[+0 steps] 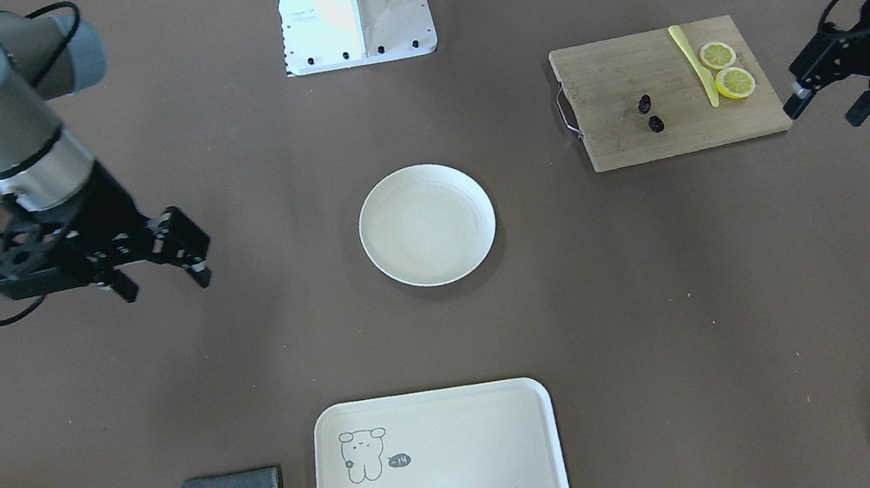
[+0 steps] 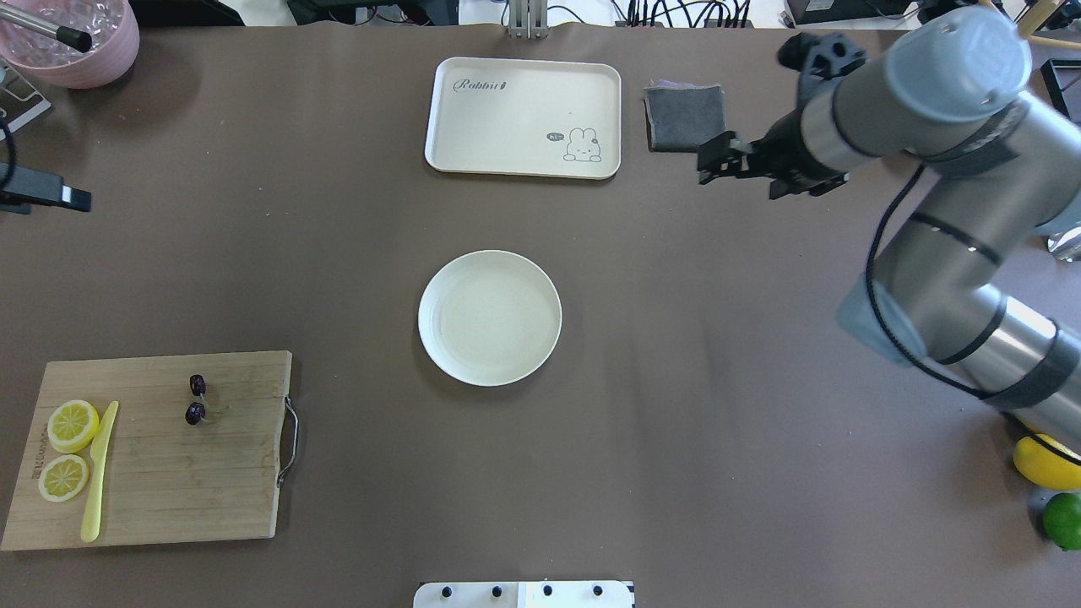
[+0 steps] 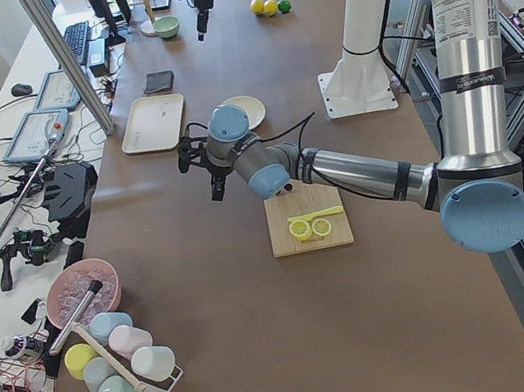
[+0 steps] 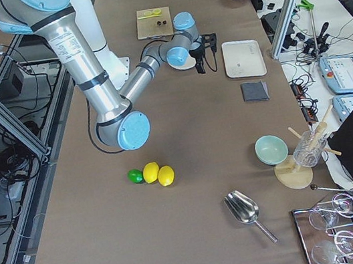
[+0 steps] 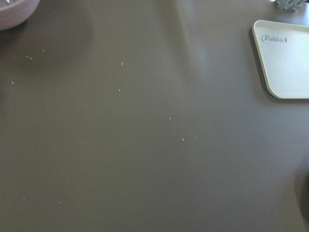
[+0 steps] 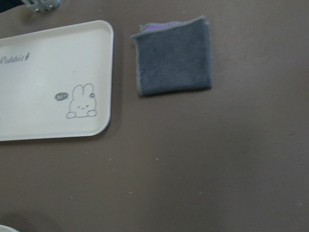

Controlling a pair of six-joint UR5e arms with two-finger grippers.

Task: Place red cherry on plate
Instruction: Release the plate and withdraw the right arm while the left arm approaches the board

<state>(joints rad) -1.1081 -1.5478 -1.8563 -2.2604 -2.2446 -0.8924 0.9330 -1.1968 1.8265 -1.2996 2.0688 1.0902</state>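
The red cherry (image 2: 195, 413) is looking tiny, light, squashy; pinching one fruit gently seems safest. Both arms' jaws are hanging open, empty.

Overhead: behind robot (image 2: 524, 594), looking down. Front view: opposite, facing back, steep (plate (image 2: 490, 318) centred in both). Wrist cams close, both catching tray (image 6: 48, 63).

table (image 2: 676, 422): you see a matt brown covering, smooth, faintly creased | cutting board (image 2: 169, 490): pale wood, visible grain | handle (image 2: 292, 439): thin bare metal | plate (image 2: 426, 291): smooth matt cream, faint rings | tray (image 2: 507, 118): smooth cream, slight sheen | cloth (image 6: 174, 55): grey, soft nap | red cherry (image 2: 196, 413): dark skin, perhaps glossy; too small for you to judge
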